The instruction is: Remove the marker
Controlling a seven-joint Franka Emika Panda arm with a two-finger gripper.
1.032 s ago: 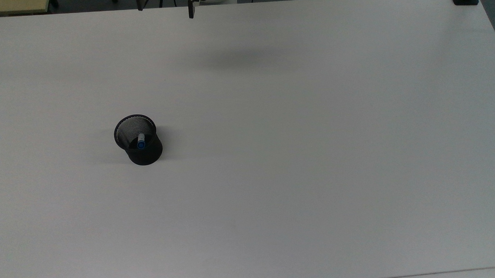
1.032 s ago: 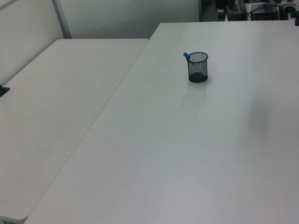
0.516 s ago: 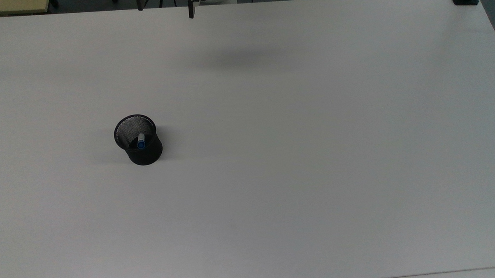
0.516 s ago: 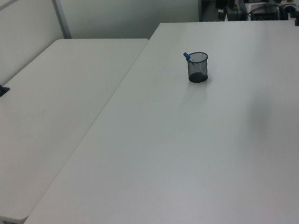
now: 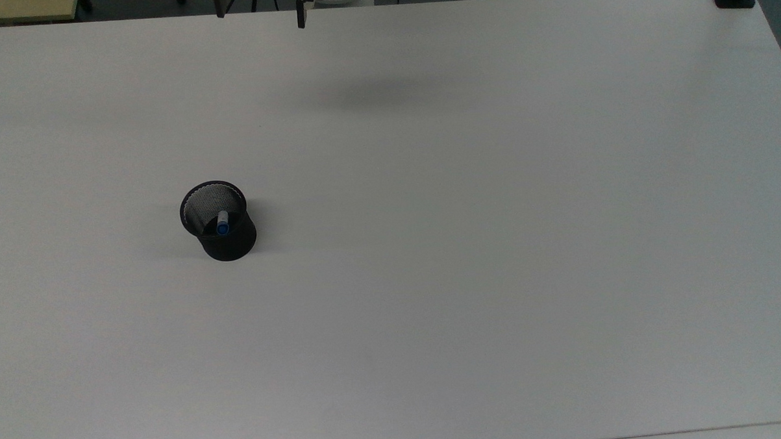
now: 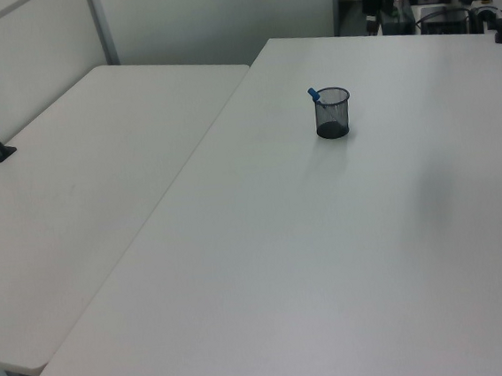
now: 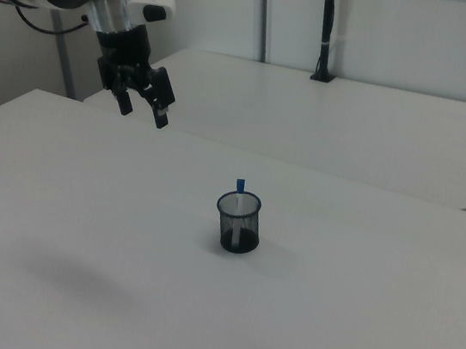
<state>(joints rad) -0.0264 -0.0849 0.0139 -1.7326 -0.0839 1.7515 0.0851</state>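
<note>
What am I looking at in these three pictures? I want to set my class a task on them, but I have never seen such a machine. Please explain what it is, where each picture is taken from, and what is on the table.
The machine is a robot arm; in the right view it reaches in from the upper left and ends in a gripper with two black fingers, which are spread open and hold nothing. It hangs in the air well above the white table.

The top view looks down on the table from above. The left view and the right view look across it from two different sides.

On the table stands a black mesh cup, upright. Inside it is the marker, a slim white pen with a blue cap, its blue end poking above the rim. In the left view the marker leans toward the left view's left. A second white table stands alongside.
</note>
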